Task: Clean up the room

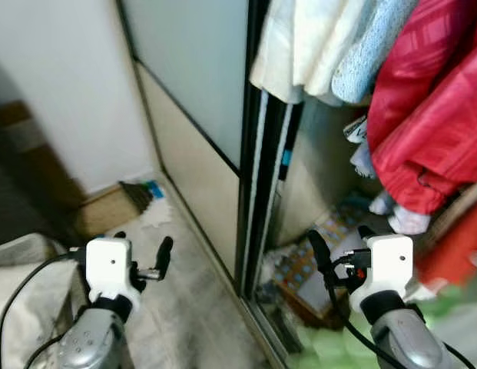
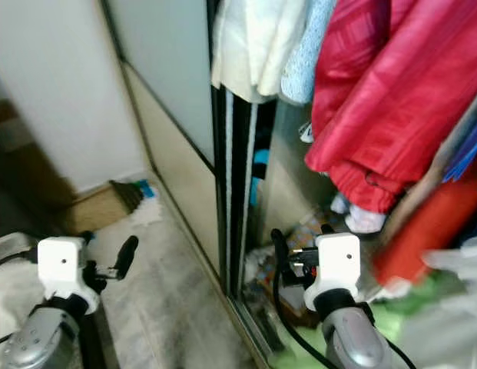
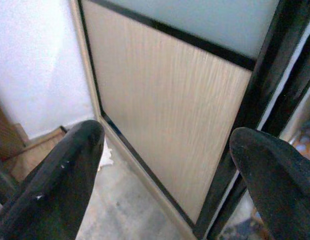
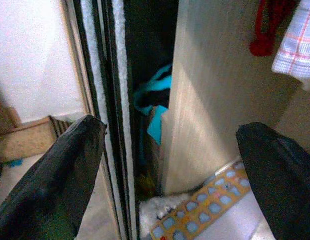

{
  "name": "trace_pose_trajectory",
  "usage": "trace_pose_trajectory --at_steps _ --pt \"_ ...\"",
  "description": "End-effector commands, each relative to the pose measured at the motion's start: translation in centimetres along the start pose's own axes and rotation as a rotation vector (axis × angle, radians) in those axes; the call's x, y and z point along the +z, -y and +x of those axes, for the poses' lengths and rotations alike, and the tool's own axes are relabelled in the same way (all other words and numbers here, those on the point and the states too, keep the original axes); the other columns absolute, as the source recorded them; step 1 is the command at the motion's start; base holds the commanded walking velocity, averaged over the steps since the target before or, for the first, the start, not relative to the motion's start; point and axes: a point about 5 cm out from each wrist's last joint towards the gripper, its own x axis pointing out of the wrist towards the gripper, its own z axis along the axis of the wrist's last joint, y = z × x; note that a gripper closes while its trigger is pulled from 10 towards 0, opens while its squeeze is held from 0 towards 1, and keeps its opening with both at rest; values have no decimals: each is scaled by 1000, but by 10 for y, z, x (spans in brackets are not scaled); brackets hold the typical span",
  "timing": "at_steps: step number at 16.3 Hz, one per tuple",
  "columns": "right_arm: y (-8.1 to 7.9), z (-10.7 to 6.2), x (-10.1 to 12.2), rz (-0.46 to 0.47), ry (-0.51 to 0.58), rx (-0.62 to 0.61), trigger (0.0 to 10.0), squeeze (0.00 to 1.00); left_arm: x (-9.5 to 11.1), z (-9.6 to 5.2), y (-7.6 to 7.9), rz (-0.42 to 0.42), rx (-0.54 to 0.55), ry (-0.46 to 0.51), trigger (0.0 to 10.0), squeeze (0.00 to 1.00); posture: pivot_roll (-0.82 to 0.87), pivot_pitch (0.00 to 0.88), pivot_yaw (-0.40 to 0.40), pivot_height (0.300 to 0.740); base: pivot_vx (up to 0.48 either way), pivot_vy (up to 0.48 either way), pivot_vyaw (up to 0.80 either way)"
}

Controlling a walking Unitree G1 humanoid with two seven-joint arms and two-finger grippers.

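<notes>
The robot is standing right at the sliding wardrobe door (image 1: 193, 146), which is sitting partly open with its black edge running down the middle of what it's looking at. The left gripper (image 1: 142, 257) is hovering in front of the door's wood-look lower panel, fingers spread wide and holding nothing. The right gripper (image 1: 339, 247) is hanging just past the door's edge, in front of the open part of the wardrobe, also spread open and empty. Just inside from the door edge, a red garment (image 1: 434, 115) is hanging next to a white one (image 1: 299, 42) and a pale blue speckled one (image 1: 369, 54). Down on the wardrobe floor, a colourful box with blue squares (image 4: 204, 207) is lying near the door track (a bit blurry, hard to say what it is), with something turquoise (image 4: 155, 100) tucked in the dark gap behind the door. On the other side of the door, by the white wall, a dark brush (image 1: 136, 194) is lying on a wooden board (image 1: 107, 211).
</notes>
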Motion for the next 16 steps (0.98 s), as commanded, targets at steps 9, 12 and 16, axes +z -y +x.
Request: trace_pose_trajectory --at_steps 9,12,16 --pt "4 1 -2 -6 -1 -7 10000 0 0 6 8 46 -24 14 10000 0 -96 45 -10 740 0 0 622" --pt "2 1 -1 -35 3 16 10000 0 0 6 10 44 -26 15 10000 0 -99 48 -11 740 0 0 800" --pt "4 1 -1 -26 -1 12 10000 0 0 7 12 23 -46 25 10000 0 -108 57 -15 740 0 0 800"
